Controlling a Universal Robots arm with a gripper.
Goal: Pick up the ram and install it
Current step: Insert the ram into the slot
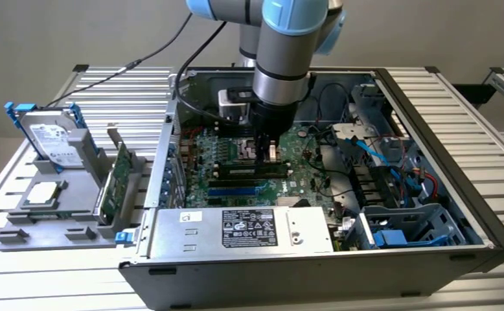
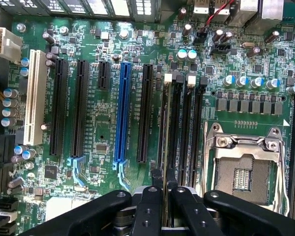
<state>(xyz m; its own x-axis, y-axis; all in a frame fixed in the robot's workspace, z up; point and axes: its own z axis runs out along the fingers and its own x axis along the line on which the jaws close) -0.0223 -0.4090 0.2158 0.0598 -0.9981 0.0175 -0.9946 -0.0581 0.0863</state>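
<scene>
Currently: ram (image 2: 165, 137) held over memory slots (image 2: 192, 128)

Item 1, expansion card (image 1: 114, 184): well apart from the gripper (image 1: 265, 148), toward the exterior view's left.
Item 2, gripper (image 2: 164, 181): jaws nearly closed on the ram, which sits edge-on between them.
Item 3, memory slots: just beneath the gripper. Advisable to keep the stick upright, slot-aligned, pressed evenly.

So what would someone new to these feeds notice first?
The arm reaching down into the open computer case grabs attention first. In the wrist view its gripper is shut on the ram, edge-on at the black memory slots, between a bright blue slot and the empty processor socket.
</scene>
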